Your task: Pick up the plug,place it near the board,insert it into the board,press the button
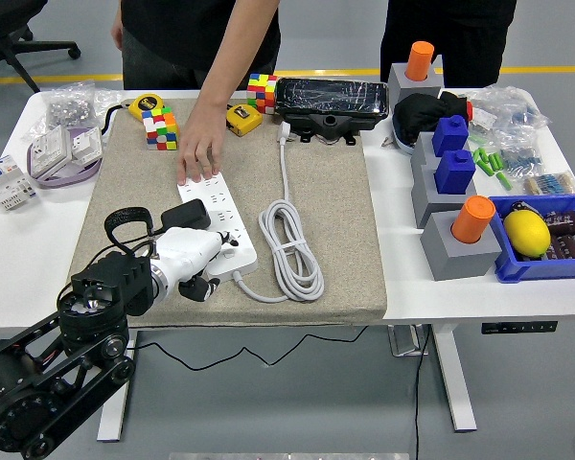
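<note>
— Plug, where is it now?
— Whether the robot's hand holds one, I cannot tell. One I see is the white end of the coiled white cable, lying on the far part of the beige mat, just in front of the black device.
— And the board?
— The white power strip lies on the mat, left of the coil. A person's hand presses flat on its far end.
— What does the robot hand do?
— The left hand is at the near end of the strip, touching it from the left. Its fingers are curled under the white shell; whether they pinch something, I cannot tell.
— The right arm?
— It is not visible.
— What is around?
— Two colour cubes and a yellow tape measure are at the far side of the mat. On the right of the white table stand grey blocks with orange and blue pegs, and a lemon lies in a blue bin.
</note>
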